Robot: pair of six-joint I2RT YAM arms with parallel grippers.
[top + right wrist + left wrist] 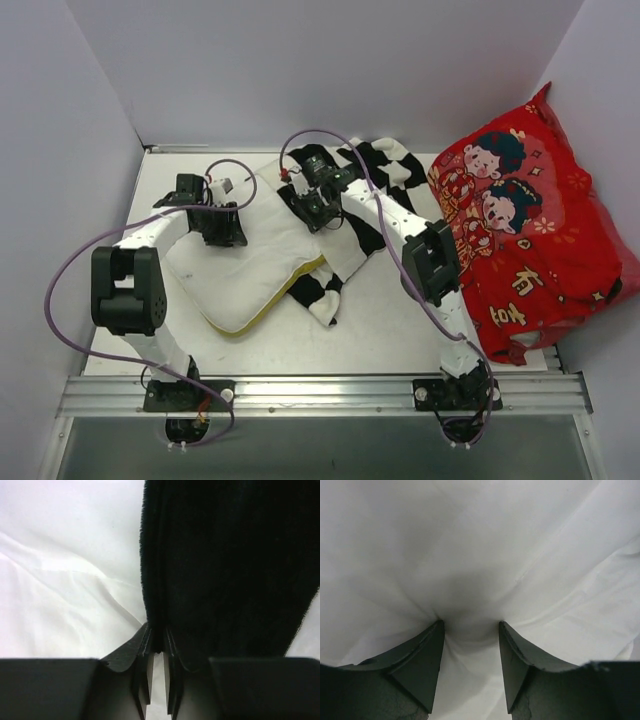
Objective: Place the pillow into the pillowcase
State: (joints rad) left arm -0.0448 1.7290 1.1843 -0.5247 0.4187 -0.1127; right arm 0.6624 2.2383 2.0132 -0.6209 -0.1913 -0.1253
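My right gripper is pinched almost closed on the dark hem of the limp black-and-white checkerboard fabric pillowcase. My left gripper stands apart, tips pressed into the soft cream-white rectangular pillow, which lies just left of that hem and overlaps the case.

The left arm rises from the table's near edge, folds at a raised elbow and reaches away and to the right over the pillow, wrist pitched down. The left gripper points down with its 2 fingers apart, tips pressed into the pillow. The right arm stretches from the near edge toward the middle of the far edge. The right gripper has its fingers nearly together, pinching the edge of the pillowcase.
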